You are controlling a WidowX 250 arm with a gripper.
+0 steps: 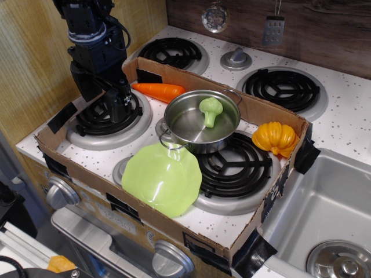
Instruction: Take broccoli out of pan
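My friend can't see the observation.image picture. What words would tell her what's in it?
A small green toy broccoli sits inside a shiny steel pan on a toy stove, with the black robot claw off to the left over another burner. A lime-green plate, an orange carrot and a little pumpkin lie around the pan.

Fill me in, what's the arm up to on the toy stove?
Nothing is grasped yet. The hand hovers over the front-left burner, apart from everything; whether it is open or shut cannot be told. The broccoli is still inside the pan, leaning against its far wall. The pan sits mid-stove, with a carrot behind it, a green plate in front and a toy pumpkin to its right.
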